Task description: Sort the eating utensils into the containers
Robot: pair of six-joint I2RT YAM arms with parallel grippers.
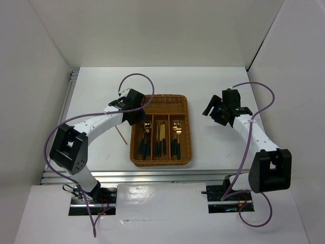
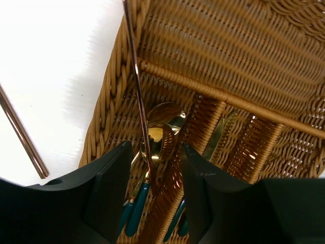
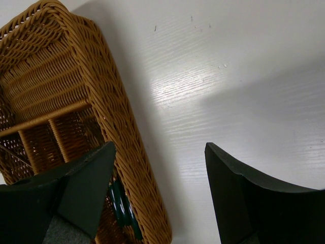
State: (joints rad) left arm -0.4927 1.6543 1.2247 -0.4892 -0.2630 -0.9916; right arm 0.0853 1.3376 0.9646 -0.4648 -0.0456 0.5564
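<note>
The brown wicker tray (image 1: 185,133) lies mid-table. Its long slots hold green-handled gold spoons (image 1: 145,138), knives (image 1: 160,138) and forks (image 1: 176,137). My left gripper (image 1: 137,116) hovers over the tray's far left corner. In the left wrist view its jaws (image 2: 155,152) stand apart, and a thin copper chopstick (image 2: 137,81) runs between them over the tray rim and the spoons (image 2: 155,134), touching neither finger. A second chopstick (image 1: 122,135) lies on the table left of the tray (image 2: 20,134). My right gripper (image 1: 217,114) is open and empty, right of the tray (image 3: 160,152).
The crosswise slot (image 1: 165,105) lies at the tray's far end. White walls close in the table on the left, back and right. The right wrist view shows the tray's right wall (image 3: 117,127) and white table (image 3: 228,76) beside it.
</note>
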